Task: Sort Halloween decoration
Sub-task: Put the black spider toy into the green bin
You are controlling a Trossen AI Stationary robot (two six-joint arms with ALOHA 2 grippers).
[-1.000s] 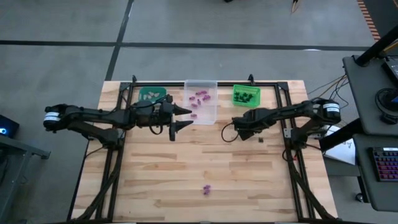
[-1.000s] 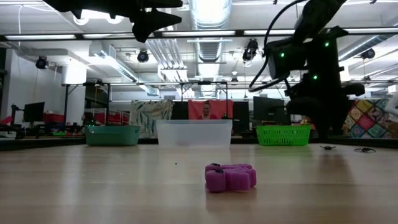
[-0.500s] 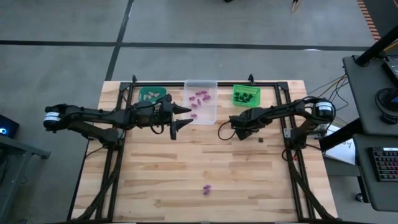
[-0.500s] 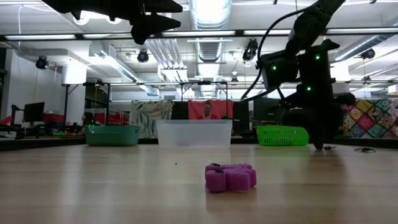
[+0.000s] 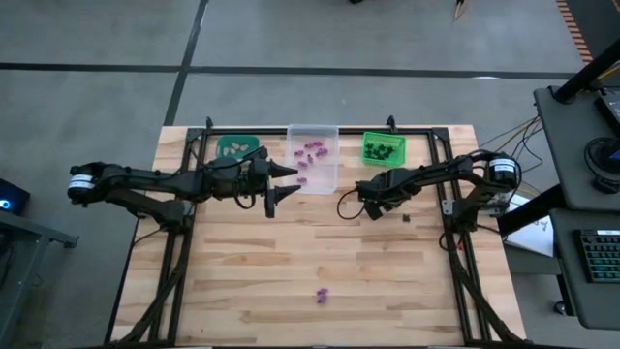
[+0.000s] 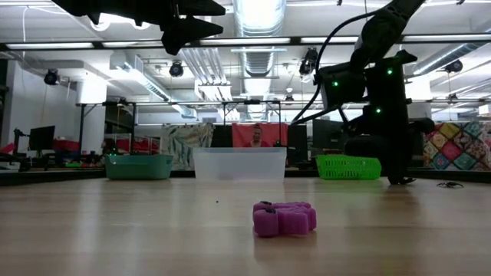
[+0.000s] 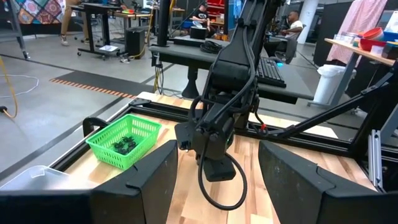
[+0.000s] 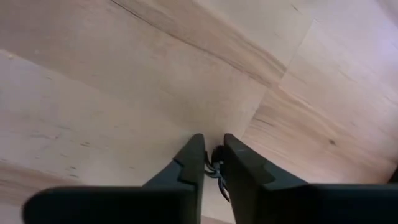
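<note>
Right claw [image 8: 212,163] down on tabletop [image 8: 124,81], clenched on small black trinket [image 8: 216,167]. Left claw [image 5: 288,184] released, hovering near clear bin [image 5: 314,155].

The pale wooden plank surface [image 5: 291,271] lies wide and bare toward its near edge, with only one small purple plastic trinket [image 5: 322,296] there, well apart from both arms. Along the far edge a teal plastic bin [image 5: 235,147], a clear plastic bin [image 5: 325,174] and a green mesh plastic bin [image 5: 384,148] stand in a row with gaps between. The left claw [image 5: 281,184] hangs high just beside the clear bin; the right claw [image 8: 211,163] is down on the boards before the green bin.
</note>
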